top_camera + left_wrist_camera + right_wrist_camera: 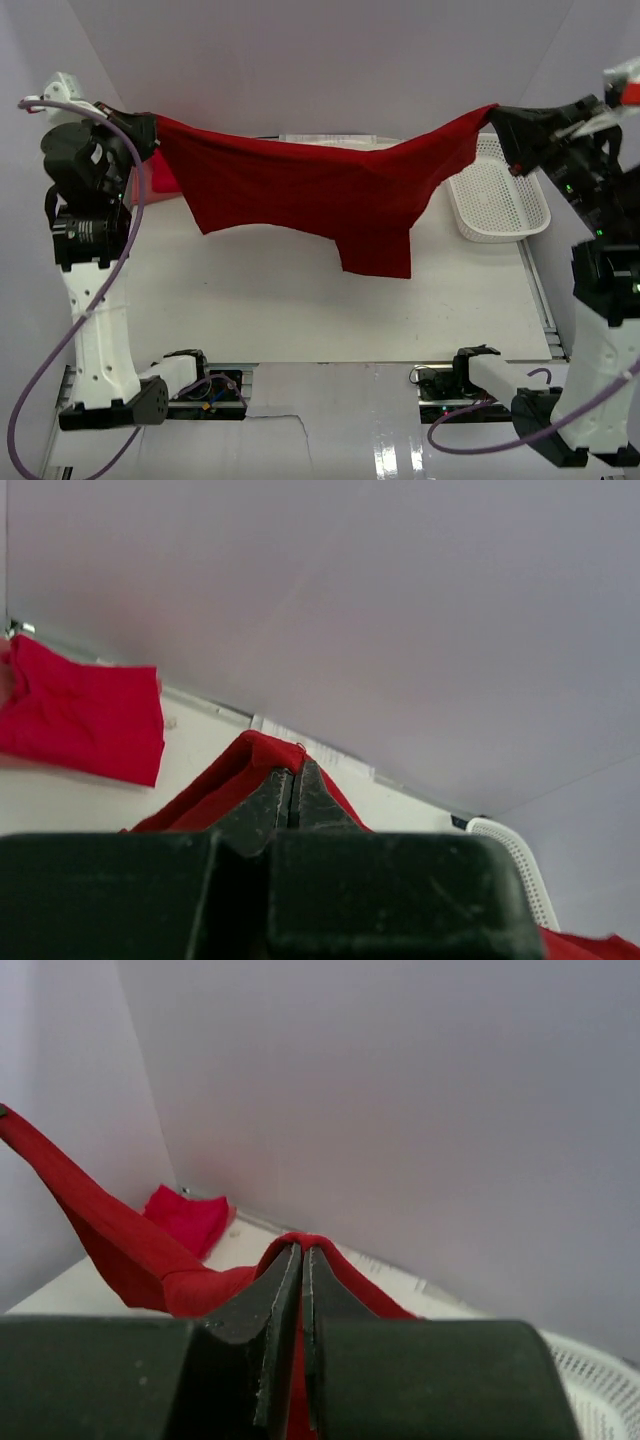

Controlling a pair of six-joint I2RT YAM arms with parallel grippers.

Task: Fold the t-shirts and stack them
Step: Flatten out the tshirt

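Note:
A red t-shirt hangs stretched in the air between both grippers above the white table, its lower part drooping toward the middle. My left gripper is shut on its left corner, seen up close in the left wrist view. My right gripper is shut on its right corner, seen in the right wrist view. A second red t-shirt, folded, lies at the far left of the table, partly hidden behind the left arm in the top view; it also shows in the right wrist view.
A white perforated basket stands at the far right of the table, also visible in the left wrist view. White walls close in the back and sides. The arm bases sit at the near edge.

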